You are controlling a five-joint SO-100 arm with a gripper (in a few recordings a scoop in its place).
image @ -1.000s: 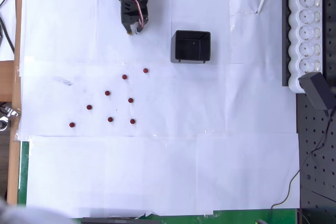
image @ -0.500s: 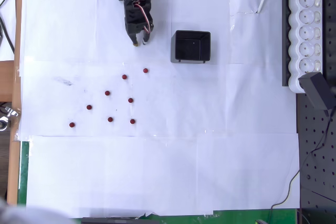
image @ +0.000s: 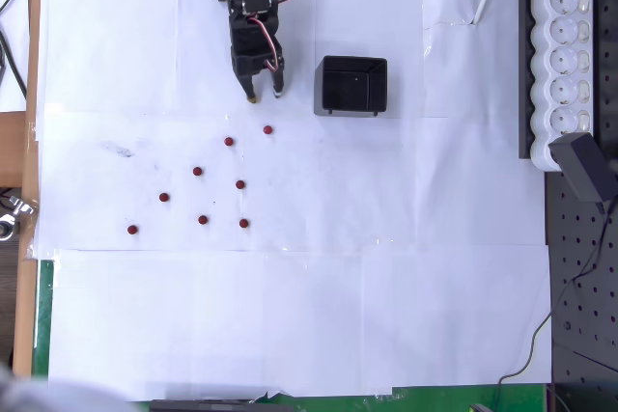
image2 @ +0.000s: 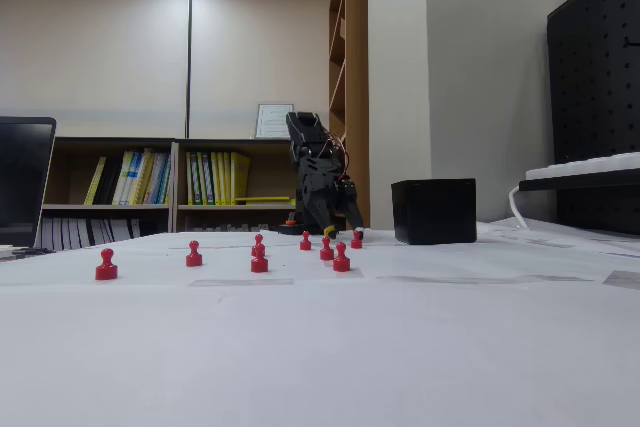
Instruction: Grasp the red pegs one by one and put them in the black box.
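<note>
1. Nearest the worktop's front edge, seen from the overhead view, lie the small dark-red round pegs (image: 202, 220), eight of them scattered loosely on the white paper-covered worktop (image: 290, 315), left of centre; the lowest sits out toward the left edge (image: 132, 230). In the fixed view they stand upright as little red pawns (image2: 259, 262).
2. The peg closest to the arm (image: 267, 129) lies at the far end of the scatter, just in front of the gripper, apart from it.
3. The black two-finger gripper (image: 264, 96) points down near the far edge, its fingers (image: 251, 98) parted by a modest gap and holding nothing; the fixed view shows the arm (image2: 320, 182) bent low toward the sheet.
4. The small square black plastic open-top box (image: 352, 84) stands just beside the gripper, on its right in the overhead view, and looks empty.
5. Judged step: the reach for the first peg, nothing delivered yet.
6. The next move calls for centring the open fingers over that nearest peg, lowering until they straddle it, and closing gently; so tiny a piece could tip or skid if a fingertip lands off-centre.
7. At the worktop's right edge sits a white power strip (image: 565, 55).
</note>
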